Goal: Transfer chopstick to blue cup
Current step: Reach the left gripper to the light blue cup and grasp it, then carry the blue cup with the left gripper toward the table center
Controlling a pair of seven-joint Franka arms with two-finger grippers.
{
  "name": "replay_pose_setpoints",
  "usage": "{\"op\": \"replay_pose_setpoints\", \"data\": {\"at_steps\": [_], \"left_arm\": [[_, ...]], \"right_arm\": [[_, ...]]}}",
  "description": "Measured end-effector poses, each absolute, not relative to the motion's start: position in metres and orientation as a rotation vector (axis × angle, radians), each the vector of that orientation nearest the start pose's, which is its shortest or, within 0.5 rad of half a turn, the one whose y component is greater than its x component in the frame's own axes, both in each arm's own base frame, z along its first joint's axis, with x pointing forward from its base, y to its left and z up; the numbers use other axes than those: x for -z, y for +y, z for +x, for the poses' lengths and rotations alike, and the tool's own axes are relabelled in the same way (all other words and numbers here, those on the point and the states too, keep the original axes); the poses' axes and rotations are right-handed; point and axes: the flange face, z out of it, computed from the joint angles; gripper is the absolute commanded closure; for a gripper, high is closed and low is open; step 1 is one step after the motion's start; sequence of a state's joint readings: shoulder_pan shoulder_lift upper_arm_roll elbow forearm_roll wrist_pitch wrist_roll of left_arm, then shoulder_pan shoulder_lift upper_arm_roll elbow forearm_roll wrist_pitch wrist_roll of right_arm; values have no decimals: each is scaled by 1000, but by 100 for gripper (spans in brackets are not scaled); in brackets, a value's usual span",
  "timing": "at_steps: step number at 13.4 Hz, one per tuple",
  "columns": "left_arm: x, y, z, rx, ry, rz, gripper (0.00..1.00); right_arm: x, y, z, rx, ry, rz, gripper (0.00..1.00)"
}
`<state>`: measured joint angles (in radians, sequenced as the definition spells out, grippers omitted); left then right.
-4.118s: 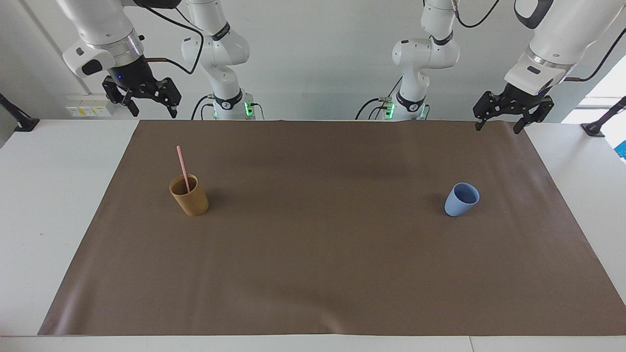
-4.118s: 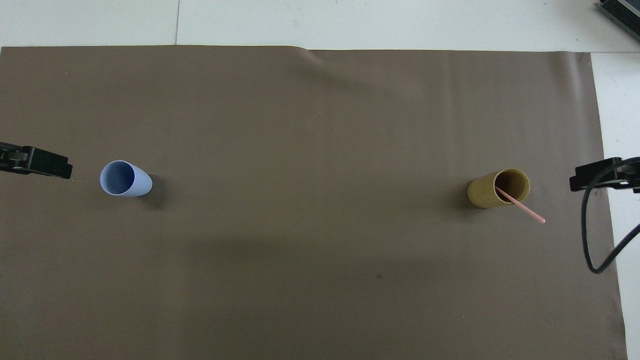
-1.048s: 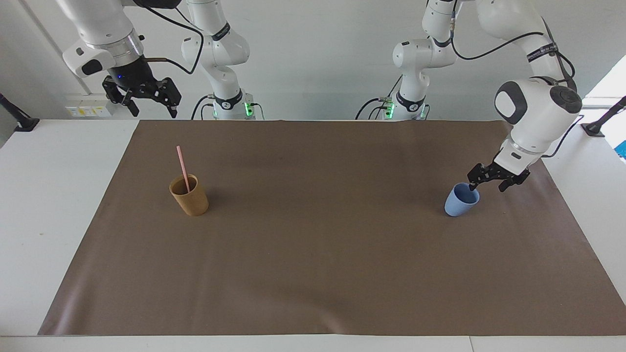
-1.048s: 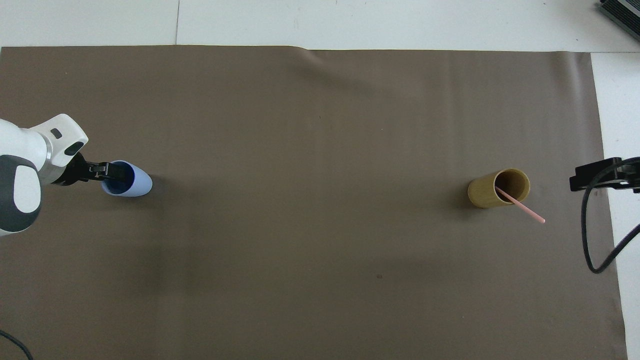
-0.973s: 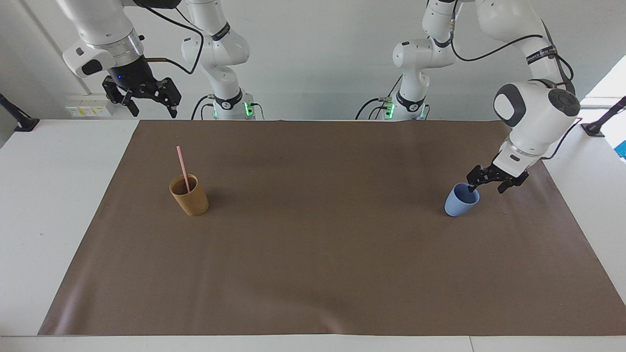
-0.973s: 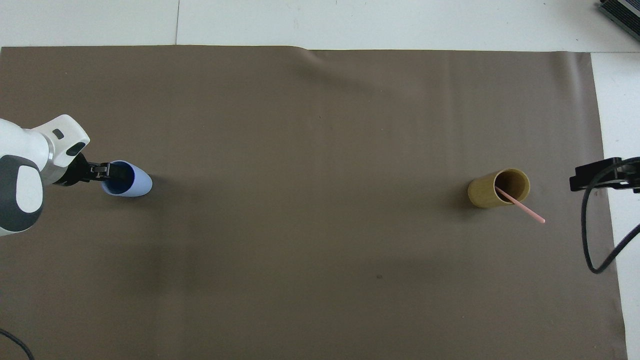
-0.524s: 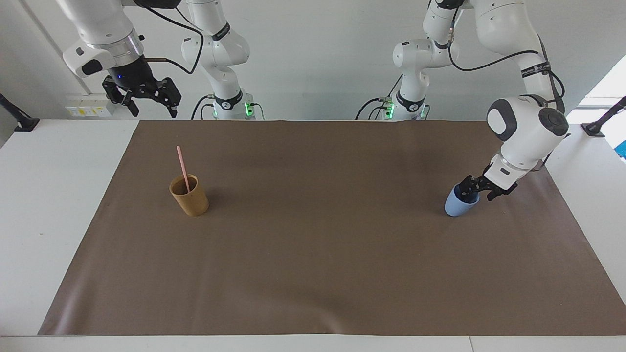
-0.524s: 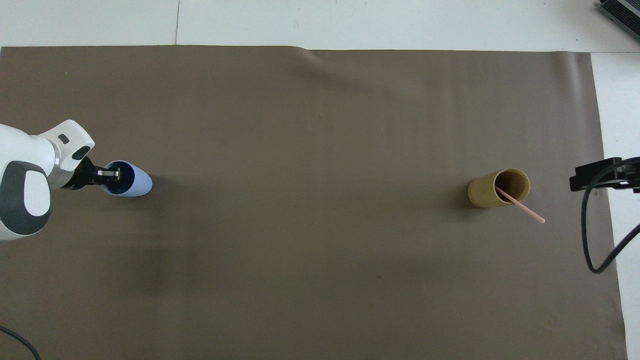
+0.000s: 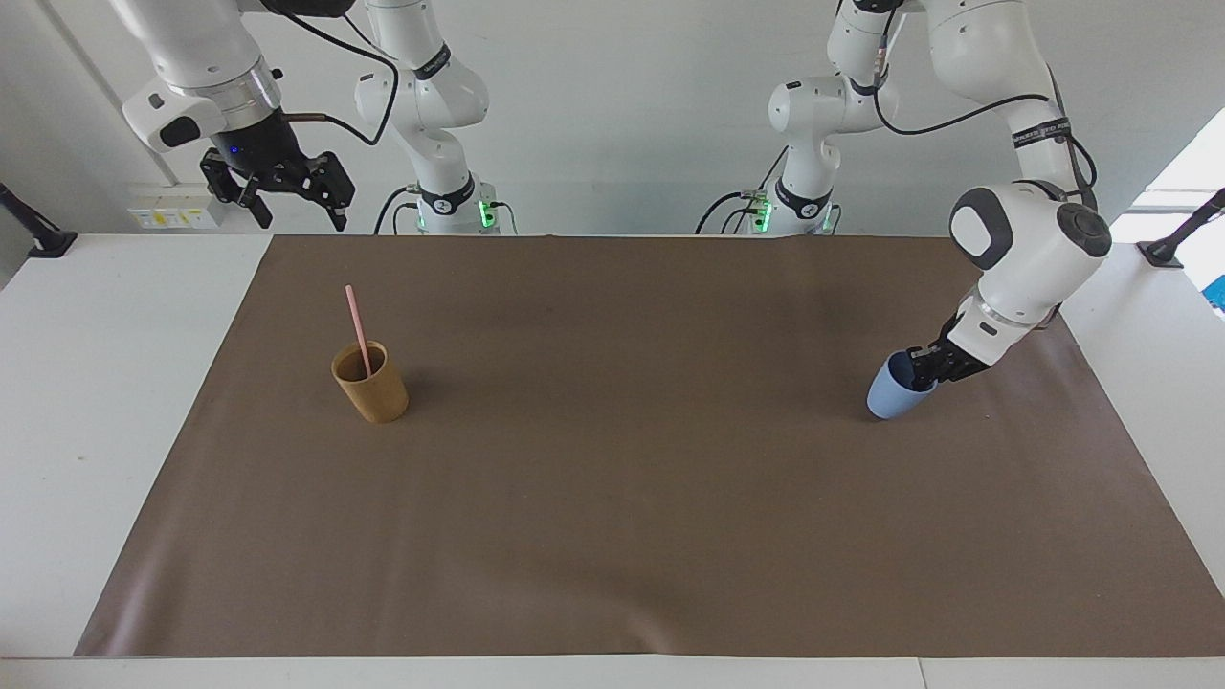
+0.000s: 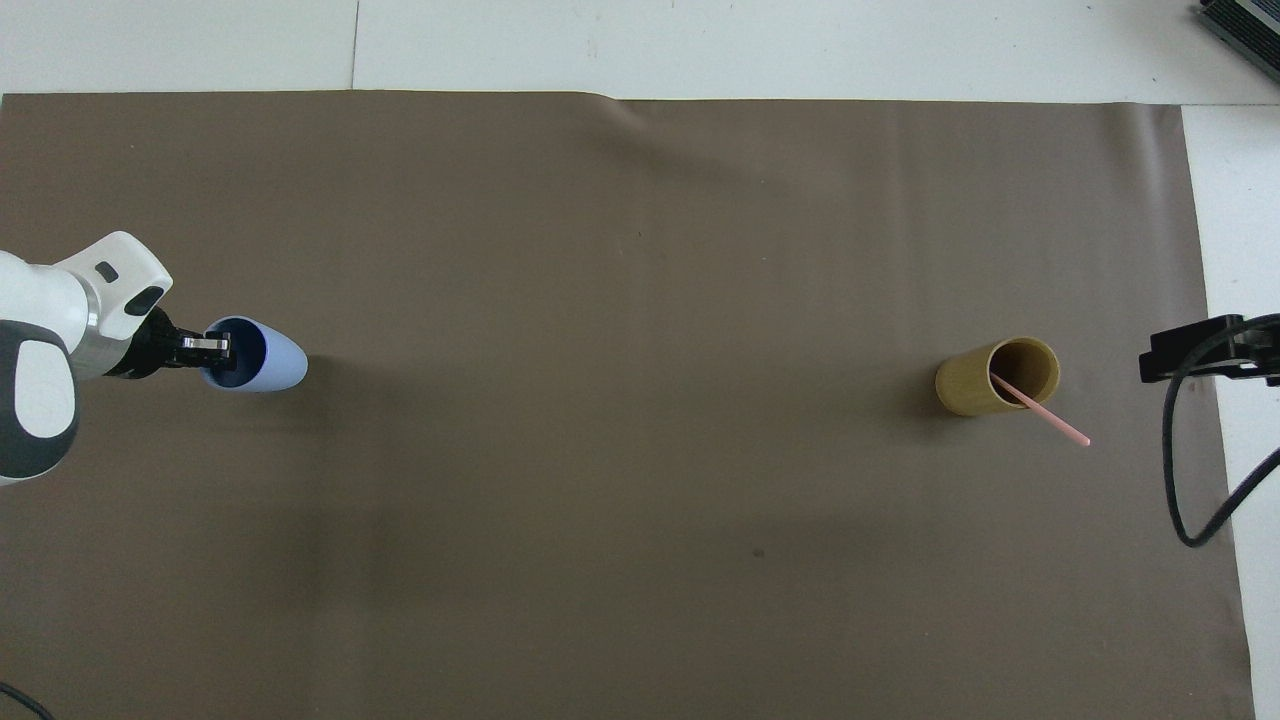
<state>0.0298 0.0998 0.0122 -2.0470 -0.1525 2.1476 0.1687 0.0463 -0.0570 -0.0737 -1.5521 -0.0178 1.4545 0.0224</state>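
Looking across the facing view from its one edge to the other, we note these things:

Right gripper (image 9: 287,196): we see it hanging in the air above the mat's edge at the right arm's end. Its black fingers stand spread apart with nothing between them. This arm waits.

Tan cup (image 9: 370,383): a matte, tan-brown tumbler with straight walls that taper a little to the base. It stands upright on the mat toward the right arm's end.

Chopstick (image 9: 358,329): a thin, straight, pale pink stick. We see its lower end inside the tan cup, and it leans on the rim with its upper half rising above the cup, tilted toward the right arm's end.

Mat (image 9: 632,459): a smooth brown sheet that covers most of the white table (image 9: 96,402). We see a small ripple at its edge farthest from the robots in the overhead view.

Blue cup (image 9: 890,392): a smooth, light-blue tumbler with no handle, narrower at the base. It is on the mat toward the left arm's end, well apart from the tan cup, and it looks tilted, its mouth turned toward the left gripper.

Left gripper (image 9: 921,372): we see it low at the mouth of the blue cup, its black fingers pinched together on the rim, one fingertip inside the cup.
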Motion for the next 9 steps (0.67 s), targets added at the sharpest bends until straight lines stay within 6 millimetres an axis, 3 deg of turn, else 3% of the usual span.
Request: {"op": "replay_pose_setpoints", "data": {"at_steps": [2,4,7,9], "left_arm": [[-402,-29,566,24,37,-3270,100],[-402,-97,558,-2,-6,-3271,100],[-400,-209,526,-52,-82,-3256,100],[-396,-262,504,-49,-103,-3256,100]], "right_arm": [[-654,-18,524,-64,81,-3153,0],[-654,-18,524,-64,81,-3153,0],[-654,-18,524,-64,81,-3153,0],[-654,-18,524,-64,81,-3153,0]]}}
